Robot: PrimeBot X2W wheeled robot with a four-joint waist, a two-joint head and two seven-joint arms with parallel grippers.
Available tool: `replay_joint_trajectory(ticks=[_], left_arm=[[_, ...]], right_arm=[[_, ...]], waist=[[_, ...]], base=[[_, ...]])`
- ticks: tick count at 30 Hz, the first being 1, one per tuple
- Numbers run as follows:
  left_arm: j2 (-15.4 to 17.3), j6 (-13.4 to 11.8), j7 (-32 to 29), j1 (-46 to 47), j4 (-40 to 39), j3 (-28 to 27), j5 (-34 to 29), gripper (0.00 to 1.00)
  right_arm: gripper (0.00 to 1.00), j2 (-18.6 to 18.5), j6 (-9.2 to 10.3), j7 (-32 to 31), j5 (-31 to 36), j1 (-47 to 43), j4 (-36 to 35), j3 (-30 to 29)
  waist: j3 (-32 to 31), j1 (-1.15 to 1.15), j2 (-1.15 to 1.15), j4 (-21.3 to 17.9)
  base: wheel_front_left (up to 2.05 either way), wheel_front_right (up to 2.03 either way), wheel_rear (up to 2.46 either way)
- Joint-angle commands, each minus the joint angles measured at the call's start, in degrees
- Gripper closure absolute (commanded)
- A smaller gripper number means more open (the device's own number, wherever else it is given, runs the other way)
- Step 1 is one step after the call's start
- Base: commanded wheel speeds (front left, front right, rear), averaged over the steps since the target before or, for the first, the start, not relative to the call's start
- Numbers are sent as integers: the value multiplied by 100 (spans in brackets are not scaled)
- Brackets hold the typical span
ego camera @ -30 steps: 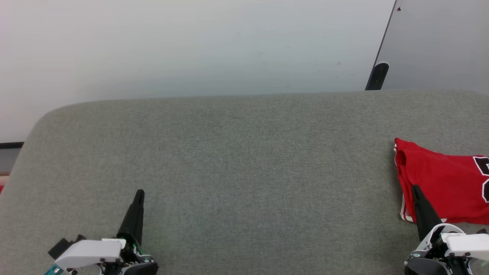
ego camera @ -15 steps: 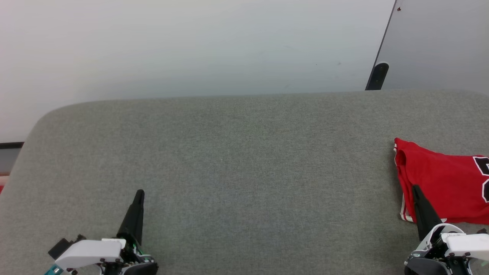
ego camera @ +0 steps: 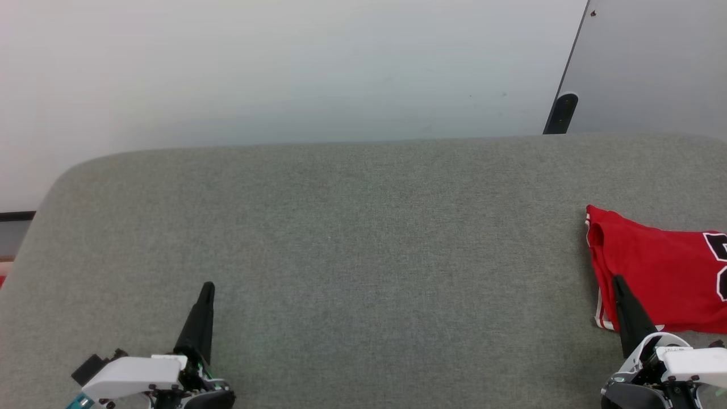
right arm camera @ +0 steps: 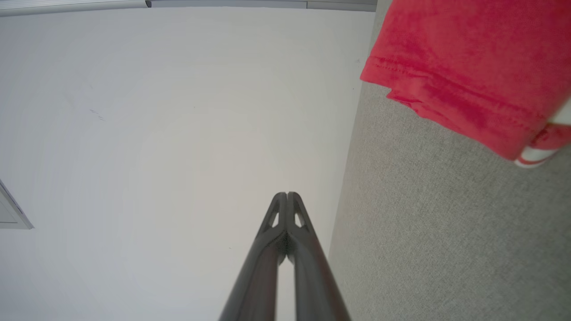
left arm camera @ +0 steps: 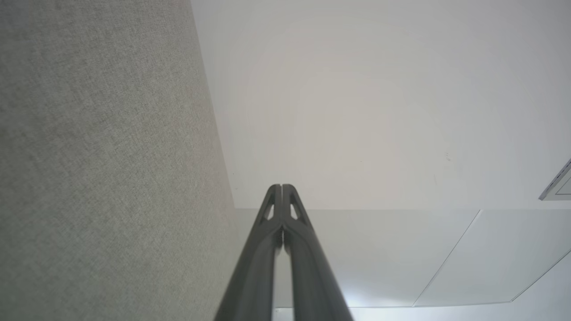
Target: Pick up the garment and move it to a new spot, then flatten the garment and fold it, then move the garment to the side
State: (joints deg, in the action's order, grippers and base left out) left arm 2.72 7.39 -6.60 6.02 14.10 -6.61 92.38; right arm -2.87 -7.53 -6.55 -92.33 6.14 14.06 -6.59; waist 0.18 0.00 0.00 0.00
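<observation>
Left hand: my left hand (ego camera: 208, 287) is closed, its fingers pressed together with nothing between them. It sits low at the near left of the desk (ego camera: 363, 238), well apart from the cloth.
Right hand: my right hand (ego camera: 617, 280) is also closed and empty. In the head view it crosses the garment's near left corner, but the right wrist view shows bare grey desk between the fingers and the red hem.
Garment: the garment (ego camera: 653, 267) lies at the far right of the desk as a compact, flat red packet, with striped trim at its near left corner and part of a black number showing.
Step, as I judge it: it looks folded and set aside, so I take this as the close of the task.
Doing it well: I would draw the right hand back and away from the hem, keeping it closed so that no fingertip catches the thin cloth and opens the fold.
Risk: a snag at that corner.
</observation>
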Motion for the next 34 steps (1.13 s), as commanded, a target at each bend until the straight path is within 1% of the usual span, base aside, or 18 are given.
replay_joint_trajectory(ticks=[1, 34], left_arm=[[7, 32, -13, 57, 5, -12, -3, 100], [7, 32, -13, 57, 4, -12, -3, 100]], right_arm=[[100, 14, 8, 3, -18, 19, 2, 4], [100, 14, 8, 3, -19, 19, 2, 4]], waist=[[0, 0, 0, 0], [0, 0, 0, 0]], base=[[0, 0, 0], [0, 0, 0]])
